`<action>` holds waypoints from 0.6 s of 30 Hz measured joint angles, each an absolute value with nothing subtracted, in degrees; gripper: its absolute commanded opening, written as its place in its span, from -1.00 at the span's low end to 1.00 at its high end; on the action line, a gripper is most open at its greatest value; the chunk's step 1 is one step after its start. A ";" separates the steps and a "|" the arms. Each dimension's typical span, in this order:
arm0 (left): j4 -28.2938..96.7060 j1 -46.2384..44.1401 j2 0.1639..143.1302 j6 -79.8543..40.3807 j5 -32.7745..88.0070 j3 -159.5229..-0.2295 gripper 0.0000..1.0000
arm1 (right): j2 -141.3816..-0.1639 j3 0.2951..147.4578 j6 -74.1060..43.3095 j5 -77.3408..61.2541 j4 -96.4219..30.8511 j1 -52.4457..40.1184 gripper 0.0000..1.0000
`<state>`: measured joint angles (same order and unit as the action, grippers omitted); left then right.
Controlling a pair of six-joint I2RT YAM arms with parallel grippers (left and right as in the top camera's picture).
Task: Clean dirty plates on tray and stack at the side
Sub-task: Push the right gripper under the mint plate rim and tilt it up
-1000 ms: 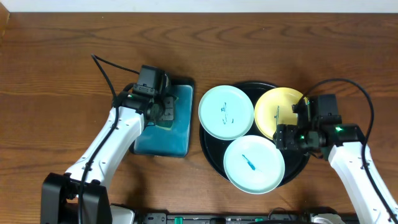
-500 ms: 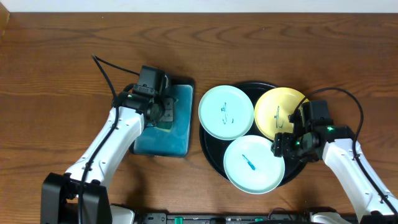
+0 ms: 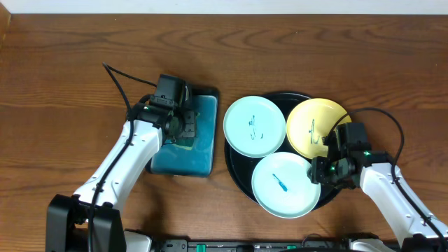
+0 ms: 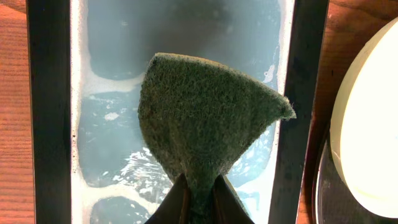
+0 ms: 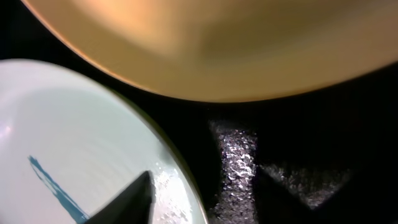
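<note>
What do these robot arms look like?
Left arm and right arm: slim white shells with black joints. Left gripper and right gripper: black. A black cable loops from each wrist, beside a small green light.

A dark brown wooden table (image 3: 70, 84) with long grain running left to right fills nearly the whole overhead view, from the near edge to the far one. Along its far edge lies a narrow pale strip (image 3: 280, 5) (wall or floor, it cannot be told). At the far left corner a lighter wooden edge (image 3: 3, 24) cuts in. The light is soft and even, giving the wood a dull sheen.
</note>
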<state>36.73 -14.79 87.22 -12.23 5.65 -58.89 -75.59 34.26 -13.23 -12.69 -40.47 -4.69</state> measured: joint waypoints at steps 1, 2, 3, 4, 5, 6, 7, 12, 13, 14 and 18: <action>36.73 -14.79 87.22 -12.23 5.65 -58.89 -0.85 | -75.59 34.26 -13.30 -12.86 -40.25 -4.69 -0.40; 36.73 -14.79 87.22 -12.23 5.65 -58.89 -0.85 | -75.59 34.26 -13.37 -13.04 -40.03 -4.69 -0.49; 36.80 -14.79 87.22 -12.23 5.65 -58.89 -0.85 | -75.59 34.26 -13.58 -13.13 -39.99 -4.69 -0.54; 36.91 -14.79 87.22 -12.23 5.65 -58.89 -0.85 | -75.59 34.26 -13.45 -13.17 -39.97 -4.69 -0.55; 37.06 -14.79 87.22 -12.25 5.65 -58.89 -0.85 | -75.59 34.26 -13.54 -13.26 -39.99 -4.69 -0.57; 37.17 -14.79 87.22 -12.23 5.65 -58.89 -0.85 | -75.59 34.26 -13.61 -13.28 -40.01 -4.69 -0.60; 37.17 -14.79 87.22 -12.23 5.65 -58.89 -0.85 | -75.59 34.26 -13.61 -13.30 -40.05 -4.69 -0.62; 37.17 -14.79 87.22 -12.23 5.65 -58.89 -0.85 | -75.59 34.26 -13.63 -13.34 -41.04 -4.69 -0.74; 37.17 -14.79 87.22 -12.25 5.65 -58.89 -0.85 | -75.59 34.26 -13.65 -13.37 -41.10 -4.69 -0.75; 37.15 -14.79 87.22 -12.23 5.65 -58.89 -0.85 | -75.59 34.26 -13.63 -13.39 -41.17 -4.69 -0.77; 37.17 -14.79 87.22 -12.23 5.65 -58.89 -0.85 | -75.59 34.20 -13.63 -13.45 -41.43 -4.69 -0.80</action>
